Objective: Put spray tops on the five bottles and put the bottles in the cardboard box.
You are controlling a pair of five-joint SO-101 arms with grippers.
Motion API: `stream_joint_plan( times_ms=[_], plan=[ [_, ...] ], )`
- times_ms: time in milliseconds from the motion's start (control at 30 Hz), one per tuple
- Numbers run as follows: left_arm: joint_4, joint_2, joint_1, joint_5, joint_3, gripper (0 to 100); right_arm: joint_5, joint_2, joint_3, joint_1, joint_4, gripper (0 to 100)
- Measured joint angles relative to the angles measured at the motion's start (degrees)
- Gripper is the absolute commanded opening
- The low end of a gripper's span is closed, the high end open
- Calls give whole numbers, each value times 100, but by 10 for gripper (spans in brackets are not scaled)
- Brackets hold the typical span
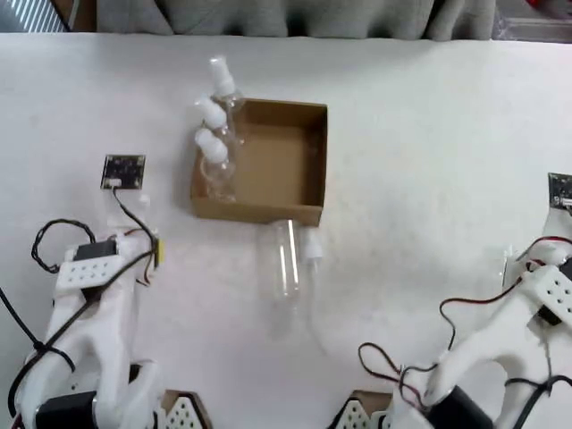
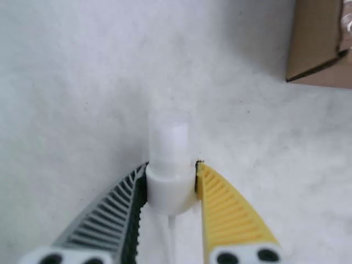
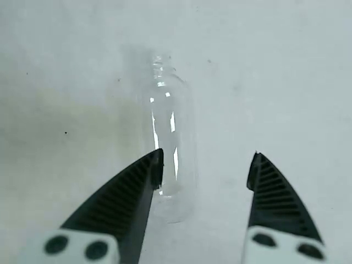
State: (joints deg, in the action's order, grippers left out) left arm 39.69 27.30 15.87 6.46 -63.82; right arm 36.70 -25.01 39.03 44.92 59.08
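A white spray top (image 2: 168,165) is gripped in the left jaws, clamped at its collar between a grey side and a yellow side, with its thin tube running back between them. This grip is seen in the left wrist view, where a corner of the cardboard box (image 2: 322,47) is also caught across a stretch of white table (image 2: 71,82).

In the right wrist view a bare-necked bottle (image 3: 168,137) of clear plastic is shown lying on its side on the table, neck pointed away from the camera. The right jaws are spread wide over it and nothing is held. One black side is seen crossing the bottle's edge, and whether it touches cannot be told.

In the high view the box (image 1: 277,161) is shown open-topped near the middle of the table. Three capped bottles (image 1: 214,147) are stood along one side wall, white tops up. Just outside the box's near wall a clear bottle (image 1: 286,259) is seen lying flat, with a small white piece (image 1: 313,246) close against it. This is not the bottle in the right wrist view.

The left arm (image 1: 94,295) and the right arm (image 1: 527,313) are placed at the table's near corners, well apart from the box. A small black board (image 1: 123,172) is mounted on the left arm, and another board (image 1: 561,188) on the right arm at the picture's edge.
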Motion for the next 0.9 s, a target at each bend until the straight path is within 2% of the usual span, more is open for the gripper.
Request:
stream_joint_plan(
  times_ms=[167,300,433,533,900],
  plan=[
    [0,0,0,0,0,21,0,1266,-598,0,18,222],
    [0,0,0,0,0,21,0,1987,-1345,-158,642,223],
    [0,0,0,0,0,21,-9,2127,-1749,-396,1187,238],
    [0,0,0,0,0,21,-193,2180,-1881,-396,1204,274],
    [0,0,0,0,0,22,-202,2919,-1916,-738,1187,266]
  ],
)
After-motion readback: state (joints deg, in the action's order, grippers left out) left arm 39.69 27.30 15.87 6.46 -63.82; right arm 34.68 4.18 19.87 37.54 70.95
